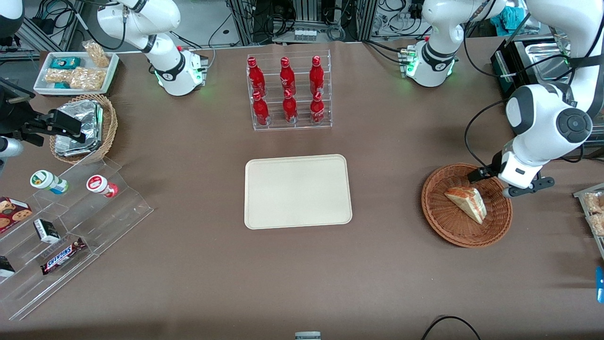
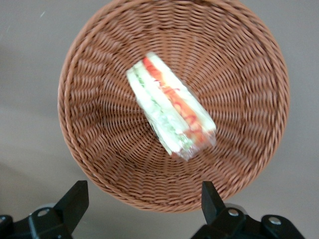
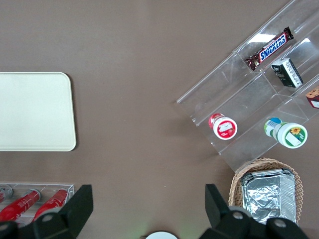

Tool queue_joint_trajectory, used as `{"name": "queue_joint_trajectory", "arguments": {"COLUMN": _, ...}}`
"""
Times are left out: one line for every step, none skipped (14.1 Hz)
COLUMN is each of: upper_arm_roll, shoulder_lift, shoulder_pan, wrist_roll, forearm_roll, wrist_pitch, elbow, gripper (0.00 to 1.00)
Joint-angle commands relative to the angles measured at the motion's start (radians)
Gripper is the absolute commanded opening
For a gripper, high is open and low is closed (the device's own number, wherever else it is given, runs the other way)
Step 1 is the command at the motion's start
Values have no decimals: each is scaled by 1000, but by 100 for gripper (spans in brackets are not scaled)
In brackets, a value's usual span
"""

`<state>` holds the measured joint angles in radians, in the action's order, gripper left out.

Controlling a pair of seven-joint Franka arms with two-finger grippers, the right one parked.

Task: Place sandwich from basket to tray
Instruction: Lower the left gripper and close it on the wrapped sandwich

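Pincer [image 2: 142, 204] hangs wide open and empty above the basket [image 2: 99, 164]; I see the sandwich [image 2: 169, 112] lying below it. Nothing grasped yet; the tray [image 1: 297, 191] sits well apart, bare.

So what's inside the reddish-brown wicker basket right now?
Only the sandwich, lying on its side on the basket floor. The weave under it is covered. The open gripper hangs above the basket's rim, not touching it.

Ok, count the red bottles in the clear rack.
6 red bottles stand in the clear rack: three on its upper step, three on its lower, nearer the tray. None seem hidden. The tool hovers above the basket.
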<state>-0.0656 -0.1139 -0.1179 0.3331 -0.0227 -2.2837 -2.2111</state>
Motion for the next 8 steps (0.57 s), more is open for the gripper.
{"name": "queue_joint_trajectory", "arguments": {"upper_arm_roll": -8, "shoulder_lift": -33, "shoulder_pan": 6, "wrist_roll": 278, "forearm_roll": 1, "wrist_pitch": -31, "elbow": 22, "gripper": 100}}
{"name": "queue_joint_trajectory", "arguments": {"upper_arm_roll": -10, "shoulder_lift": -53, "shoulder_pan": 9, "wrist_roll": 408, "forearm_roll": 1, "wrist_pitch": -33, "elbow": 46, "gripper": 100}}
{"name": "queue_joint_trajectory", "arguments": {"upper_arm_roll": -11, "shoulder_lift": -67, "shoulder_pan": 10, "wrist_roll": 502, "forearm_roll": -2, "wrist_pitch": -33, "elbow": 65, "gripper": 100}}
{"name": "queue_joint_trajectory", "arguments": {"upper_arm_roll": -13, "shoulder_lift": -81, "shoulder_pan": 18, "wrist_roll": 559, "forearm_roll": -2, "wrist_pitch": -33, "elbow": 83, "gripper": 100}}
{"name": "queue_joint_trajectory", "arguments": {"upper_arm_roll": -13, "shoulder_lift": -96, "shoulder_pan": 24, "wrist_roll": 601, "forearm_roll": 0, "wrist_pitch": -31, "elbow": 99, "gripper": 100}}
{"name": "queue_joint_trajectory", "arguments": {"upper_arm_roll": -11, "shoulder_lift": -108, "shoulder_pan": 24, "wrist_roll": 647, "forearm_roll": 0, "wrist_pitch": -31, "elbow": 112, "gripper": 100}}
{"name": "queue_joint_trajectory", "arguments": {"upper_arm_roll": -13, "shoulder_lift": -125, "shoulder_pan": 26, "wrist_roll": 691, "forearm_roll": 0, "wrist_pitch": -31, "elbow": 131, "gripper": 100}}
{"name": "queue_joint_trajectory", "arguments": {"upper_arm_roll": -13, "shoulder_lift": -138, "shoulder_pan": 26, "wrist_roll": 720, "forearm_roll": -2, "wrist_pitch": -31, "elbow": 149, "gripper": 100}}
